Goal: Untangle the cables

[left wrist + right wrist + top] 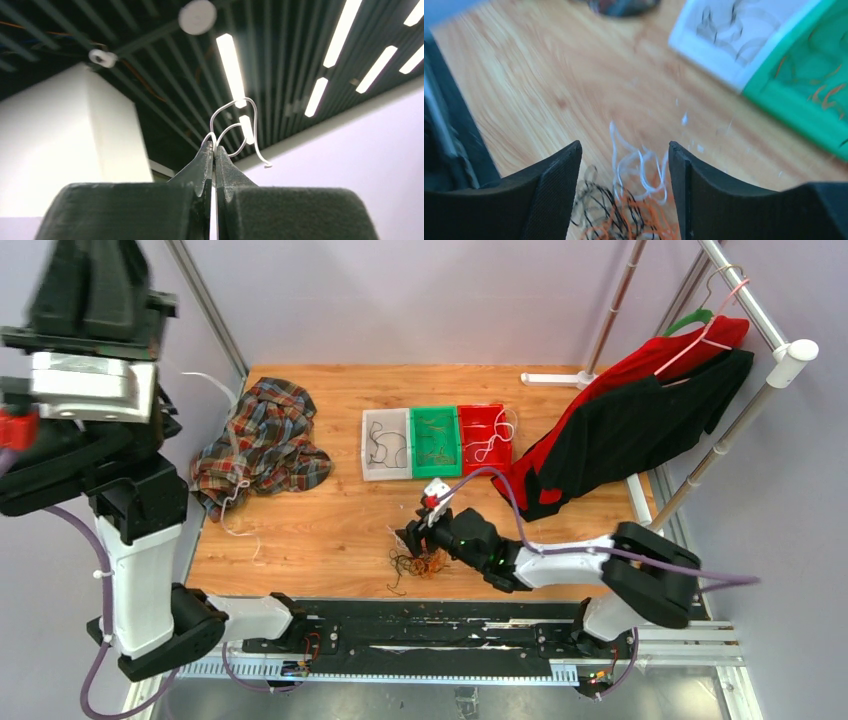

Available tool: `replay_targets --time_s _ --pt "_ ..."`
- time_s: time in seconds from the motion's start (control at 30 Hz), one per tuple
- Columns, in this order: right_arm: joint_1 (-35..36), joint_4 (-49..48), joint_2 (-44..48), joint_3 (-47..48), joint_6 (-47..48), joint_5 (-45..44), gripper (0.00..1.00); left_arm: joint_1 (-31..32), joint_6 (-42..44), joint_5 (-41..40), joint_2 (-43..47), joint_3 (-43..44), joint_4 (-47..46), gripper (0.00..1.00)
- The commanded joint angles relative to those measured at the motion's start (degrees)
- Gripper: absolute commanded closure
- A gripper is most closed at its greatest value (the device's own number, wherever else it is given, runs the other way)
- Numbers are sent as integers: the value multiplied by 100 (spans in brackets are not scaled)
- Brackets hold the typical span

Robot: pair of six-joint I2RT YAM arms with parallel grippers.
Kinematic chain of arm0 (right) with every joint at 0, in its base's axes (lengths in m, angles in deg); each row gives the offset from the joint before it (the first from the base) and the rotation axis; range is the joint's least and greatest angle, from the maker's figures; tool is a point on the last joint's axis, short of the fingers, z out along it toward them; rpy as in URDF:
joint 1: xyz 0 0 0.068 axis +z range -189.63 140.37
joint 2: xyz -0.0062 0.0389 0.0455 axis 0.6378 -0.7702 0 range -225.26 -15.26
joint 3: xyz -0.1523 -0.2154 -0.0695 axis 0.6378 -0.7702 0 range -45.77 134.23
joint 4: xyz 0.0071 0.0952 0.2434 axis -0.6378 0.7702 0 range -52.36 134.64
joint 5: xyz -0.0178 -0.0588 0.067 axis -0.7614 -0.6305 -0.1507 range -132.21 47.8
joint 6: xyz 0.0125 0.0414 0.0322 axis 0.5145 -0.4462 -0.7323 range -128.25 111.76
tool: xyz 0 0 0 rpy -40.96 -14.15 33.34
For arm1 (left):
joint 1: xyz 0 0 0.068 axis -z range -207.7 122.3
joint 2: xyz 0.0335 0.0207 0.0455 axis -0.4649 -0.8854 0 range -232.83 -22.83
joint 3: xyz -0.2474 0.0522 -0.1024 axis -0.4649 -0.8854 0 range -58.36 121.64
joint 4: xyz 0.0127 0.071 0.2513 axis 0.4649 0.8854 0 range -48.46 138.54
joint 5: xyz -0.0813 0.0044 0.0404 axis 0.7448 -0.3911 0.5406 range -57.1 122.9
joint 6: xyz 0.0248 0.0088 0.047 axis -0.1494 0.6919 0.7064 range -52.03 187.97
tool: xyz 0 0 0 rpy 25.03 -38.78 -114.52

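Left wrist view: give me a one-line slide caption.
Aimed at the ceiling lights, the left gripper has its jaws shut on a curled white cable strand.

On the desk (pixel 330 530), the cables (pixel 420 564) lie low in the frame's centre, with a row of three bins (pixel 437 440) above them, a crumpled shirt (pixel 262 435) at upper left and a hung garment (pixel 630 425) at right.

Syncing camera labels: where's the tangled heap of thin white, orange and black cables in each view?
Top external: heap of cables near the wooden table's front edge, beside the right gripper.
Left wrist: not in it; the left gripper pinches one white wire strand.
Right wrist: bottom centre, between the open fingers.
Landmark: white plastic tray, top and right wrist views.
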Motion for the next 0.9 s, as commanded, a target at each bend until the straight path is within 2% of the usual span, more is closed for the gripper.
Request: replay_targets --time_s 0.0,0.17,0.43,0.6,0.73,0.87 --pt "59 604 895 506 302 -179 35 -31 -512 431 255 -945 500 100" --pt "57 938 877 1483 554 26 33 -18 -1076 433 112 -1254 827 100" --pt "-186 1145 403 2594 1069 -296 33 364 -1082 370 -431 -1226 973 100" --pt "-732 1222 572 2568 989 -463 36 729 -801 323 -1081 -718 994 100" --pt "-1186 1399 762 2405 1024 -902 43 947 -657 236 -1705 -3 992 100" --pt "-1811 1443 930 2260 975 -881 50 1141 -397 254 -2252 652 976 100"
